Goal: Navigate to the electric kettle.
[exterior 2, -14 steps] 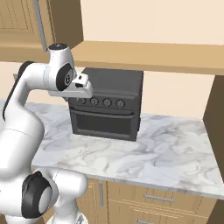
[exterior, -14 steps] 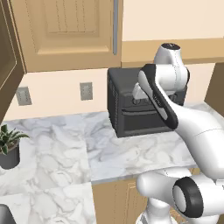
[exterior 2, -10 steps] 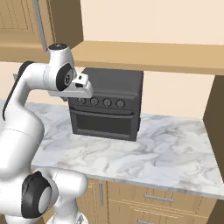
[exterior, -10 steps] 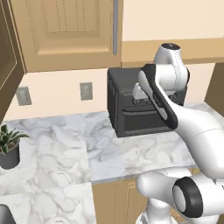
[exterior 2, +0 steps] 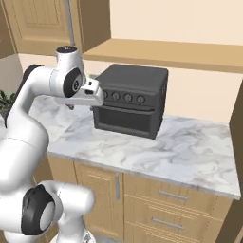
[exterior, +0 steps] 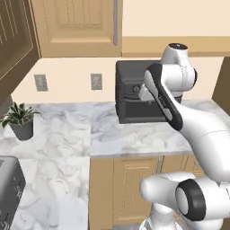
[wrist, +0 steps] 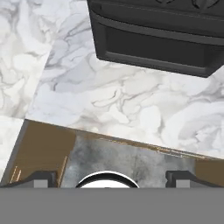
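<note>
**Jaws spread wide, nothing held, above counter edge**

In the hand view the gripper (wrist: 111, 178) is seen with its two dark fingertips (wrist: 43, 178) set far apart, near opposite sides of the picture. Nothing is pinched between them and nothing is touched. Where the electric kettle lies relative to the jaws cannot be told from these pictures.

Past the fingertips, a mottled grey floor (wrist: 131, 157) is seen, flanked by brown wooden cabinet fronts (wrist: 43, 153). Beyond that a white marble counter (wrist: 131, 105) with grey veining is shown, smooth and flat, with a straight front edge.

On the counter a black countertop oven (wrist: 157, 35) stands against the wall. It is boxy and matte, with a dark glass door and a long bar handle. In the right base view a row of four round knobs is seen above the door of the oven (exterior 2: 130, 102). In that view the white hand is held just in front of the oven's left front corner, above the counter (exterior 2: 190, 147).

In the left base view two pale wall outlets (exterior: 40, 82) (exterior: 96, 81) are set in the beige wall left of the oven (exterior: 132, 101). A small potted plant (exterior: 20, 119) with spiky green leaves in a dark pot stands well apart, at the far left. A dark grey boxy appliance (exterior: 9, 193) is cut off at the lower left corner. Light wooden panelled upper cabinets (exterior: 76, 27) hang overhead, and drawers with bar handles (exterior 2: 163, 201) are fitted below the counter.
</note>
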### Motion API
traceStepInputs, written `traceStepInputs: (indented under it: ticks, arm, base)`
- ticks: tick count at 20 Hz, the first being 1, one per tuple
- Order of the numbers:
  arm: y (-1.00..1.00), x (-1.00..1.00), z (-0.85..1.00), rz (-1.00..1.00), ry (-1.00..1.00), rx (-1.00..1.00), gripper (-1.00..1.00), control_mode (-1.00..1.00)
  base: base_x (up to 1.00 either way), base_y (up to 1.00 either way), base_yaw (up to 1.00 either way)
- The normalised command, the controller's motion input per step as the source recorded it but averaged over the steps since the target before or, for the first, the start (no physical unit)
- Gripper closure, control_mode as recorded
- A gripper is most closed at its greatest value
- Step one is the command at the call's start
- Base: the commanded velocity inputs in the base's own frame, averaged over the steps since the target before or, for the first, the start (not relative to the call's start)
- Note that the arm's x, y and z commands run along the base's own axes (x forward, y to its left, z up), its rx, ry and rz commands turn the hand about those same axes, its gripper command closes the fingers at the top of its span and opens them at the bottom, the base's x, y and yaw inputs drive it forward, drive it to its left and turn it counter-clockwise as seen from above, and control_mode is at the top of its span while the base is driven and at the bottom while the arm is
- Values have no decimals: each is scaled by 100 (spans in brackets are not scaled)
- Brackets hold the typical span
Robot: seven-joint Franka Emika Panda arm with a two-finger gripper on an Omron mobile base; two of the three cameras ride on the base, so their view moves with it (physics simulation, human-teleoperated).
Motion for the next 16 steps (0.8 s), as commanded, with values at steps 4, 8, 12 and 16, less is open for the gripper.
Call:
traceStepInputs:
  ticks: [4,8,12,16]
  arm:
    - [0,0,0,0,0,0,-100,100]
    - [0,0,0,0,0,0,-100,100]
    - [0,0,0,0,0,0,-100,100]
    - [0,0,0,0,0,0,-100,100]
  base:
    - [-77,-49,47]
    - [-71,-41,58]
    - [-67,-33,67]
    - [-64,-24,73]
